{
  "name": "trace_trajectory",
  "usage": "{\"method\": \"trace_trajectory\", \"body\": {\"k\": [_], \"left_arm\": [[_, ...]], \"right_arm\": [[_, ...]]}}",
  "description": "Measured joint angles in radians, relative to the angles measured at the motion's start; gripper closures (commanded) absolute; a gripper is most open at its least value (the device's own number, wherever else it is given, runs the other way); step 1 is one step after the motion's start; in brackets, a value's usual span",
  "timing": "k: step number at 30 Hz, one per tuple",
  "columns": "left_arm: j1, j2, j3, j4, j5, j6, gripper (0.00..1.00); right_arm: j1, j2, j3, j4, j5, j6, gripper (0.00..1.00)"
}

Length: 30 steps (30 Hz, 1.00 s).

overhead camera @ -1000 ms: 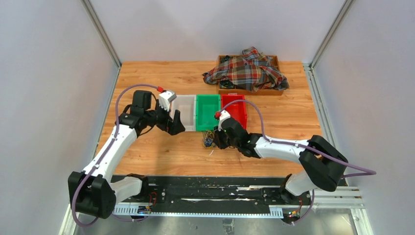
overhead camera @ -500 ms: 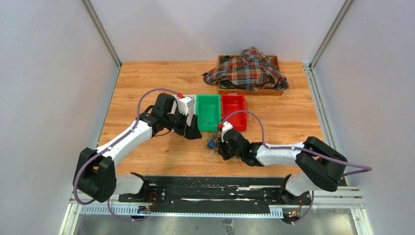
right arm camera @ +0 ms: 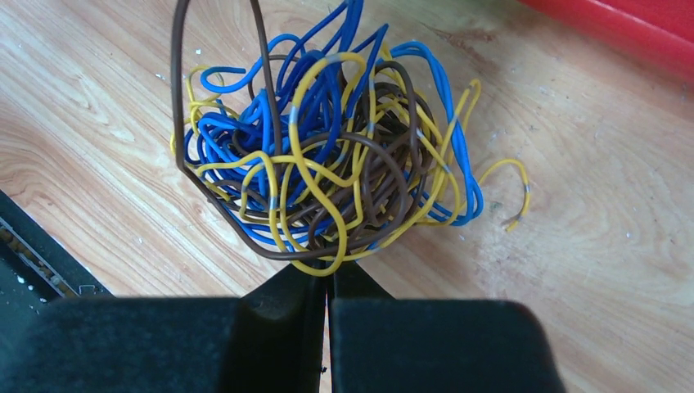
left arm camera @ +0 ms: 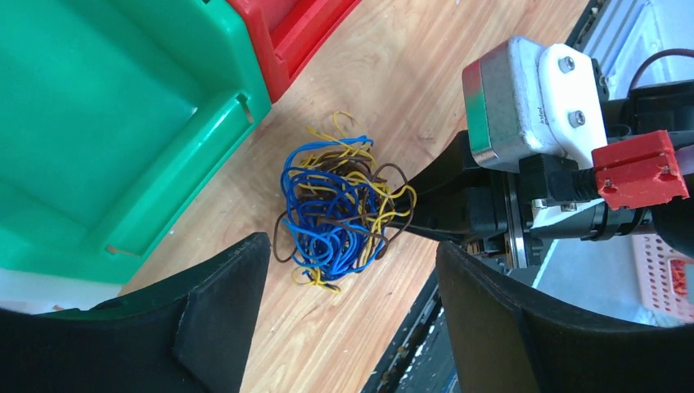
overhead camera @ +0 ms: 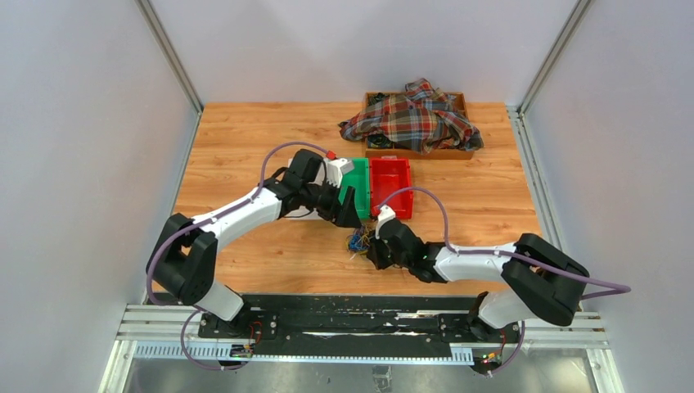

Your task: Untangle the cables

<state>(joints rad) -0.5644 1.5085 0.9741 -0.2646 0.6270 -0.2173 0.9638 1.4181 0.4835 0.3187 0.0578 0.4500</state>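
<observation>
One ball of cables (left arm camera: 335, 209) lies by the near edge of the table (left arm camera: 393, 74); the right fingers (right arm camera: 278, 315), pressed together, pinch its side to hold it; the left fingers (left arm camera: 217, 315), spread above, look ready to pull.

Wooden tray (overhead camera: 385, 153) mostly under plaid shirt (overhead camera: 413, 119), green bin (left arm camera: 98, 106) cut by edge, pinched strand of cables (right arm camera: 327, 164) hidden in right claw (right arm camera: 327, 277)

A tangle of thin blue, yellow and dark cables (overhead camera: 357, 241) lies at frame centre on a light wooden table (overhead camera: 245, 139).
The black-fingered left gripper (overhead camera: 347, 216) is just upper left of it, overlapping a green plastic bin (overhead camera: 362, 184). The right gripper (overhead camera: 372, 248) touches its right edge. A red plastic bin (overhead camera: 391, 184) adjoins the green one, and a plaid cloth (overhead camera: 413, 119) drapes a wooden tray (overhead camera: 393, 153) at upper right.
</observation>
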Motion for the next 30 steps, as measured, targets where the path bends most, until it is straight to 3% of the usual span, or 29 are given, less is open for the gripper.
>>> {"method": "trace_trajectory", "body": {"k": [6,13,23,30], "left_arm": [[-0.034,0.017,-0.006,0.065,-0.016,-0.074,0.25],[-0.079,0.017,-0.063,0.101,-0.073,-0.118,0.45],[-0.079,0.035,-0.073,0.120,-0.115,-0.127,0.47],[-0.079,0.113,-0.054,0.102,-0.097,-0.132,0.77]], "right_arm": [[0.000,-0.033,-0.044,0.032,0.006,0.027,0.99],[0.000,-0.035,-0.064,0.074,0.006,0.064,0.99],[0.000,-0.043,-0.085,0.128,0.006,0.111,0.99],[0.000,-0.052,-0.090,0.145,0.006,0.130,0.99]]}}
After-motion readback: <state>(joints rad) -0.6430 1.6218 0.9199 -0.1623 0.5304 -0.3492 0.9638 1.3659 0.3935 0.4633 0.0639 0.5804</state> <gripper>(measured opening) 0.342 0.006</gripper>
